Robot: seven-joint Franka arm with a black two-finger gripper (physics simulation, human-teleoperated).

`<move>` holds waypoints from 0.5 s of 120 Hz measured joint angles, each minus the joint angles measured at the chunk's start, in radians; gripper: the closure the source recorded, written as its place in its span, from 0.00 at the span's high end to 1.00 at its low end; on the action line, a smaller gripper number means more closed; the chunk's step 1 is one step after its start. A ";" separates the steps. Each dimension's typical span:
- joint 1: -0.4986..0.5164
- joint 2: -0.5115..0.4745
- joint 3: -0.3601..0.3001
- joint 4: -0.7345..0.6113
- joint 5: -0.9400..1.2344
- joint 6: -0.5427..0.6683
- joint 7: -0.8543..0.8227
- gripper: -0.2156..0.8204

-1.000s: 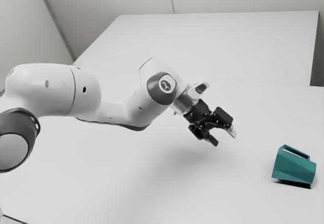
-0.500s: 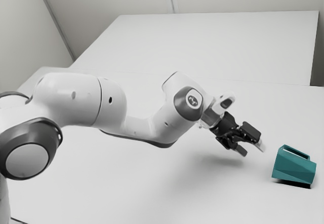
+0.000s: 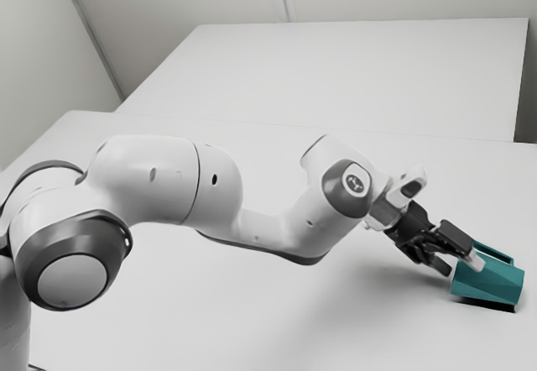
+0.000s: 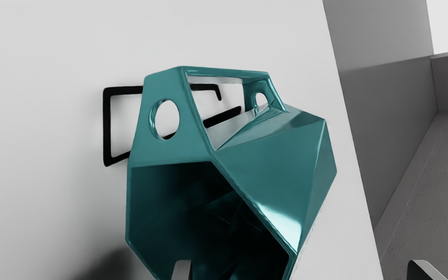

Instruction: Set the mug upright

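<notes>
Teal faceted glossy mug (image 4: pixel 270 167) lay on its side on the plain white table (image 3: pixel 252 312), just ahead of the jaws, with its dark open mouth (image 4: pixel 208 221) toward them and its angular, hole-pierced handle (image 4: pixel 160 87) off to one side of the gap between the fingers. Black two-finger gripper (image 3: pixel 461 265) was wide open and had hold of nothing; one fingertip (image 4: pixel 182 270) overlapped the mouth, the other (image 4: pixel 428 268) stood outside, past the mug's side wall. Couldn't tell if the first was actually inside. Step in hand read as lining up a pinch on that wall. Doing it well called for centring the wall between the jaws, easing in without clipping the rim (a bump could have shoved or rolled the mug), then closing gently. After that: small lift, slow turn until the mouth faced up, base set down flat before release. Slick angled faces might have let it pivot in the grip. White jointed arm (image 3: pixel 277 232) reached in from the exterior view's left, hand low, fingers slanting down toward the mug rather than straight down.
</notes>
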 joint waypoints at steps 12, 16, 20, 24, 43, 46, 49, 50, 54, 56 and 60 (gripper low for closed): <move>-0.002 0.007 -0.007 0.009 -0.017 0.001 0.009 0.79; -0.004 0.010 -0.009 0.013 -0.023 0.001 0.013 0.79; -0.005 0.015 -0.009 0.018 -0.028 0.002 0.016 0.79; -0.007 0.020 -0.009 0.024 -0.032 0.002 0.019 0.79; -0.013 0.042 -0.010 0.043 -0.058 0.002 0.035 0.79; -0.013 0.045 -0.010 0.043 -0.069 0.003 0.039 0.79; -0.012 0.048 -0.010 0.043 -0.080 0.003 0.044 0.79; -0.012 0.048 -0.009 0.044 -0.083 0.003 0.045 0.79; -0.012 0.051 -0.009 0.043 -0.095 0.003 0.051 0.79; -0.012 0.051 -0.009 0.043 -0.099 0.003 0.054 0.79; -0.012 0.053 -0.009 0.043 -0.107 0.002 0.059 0.79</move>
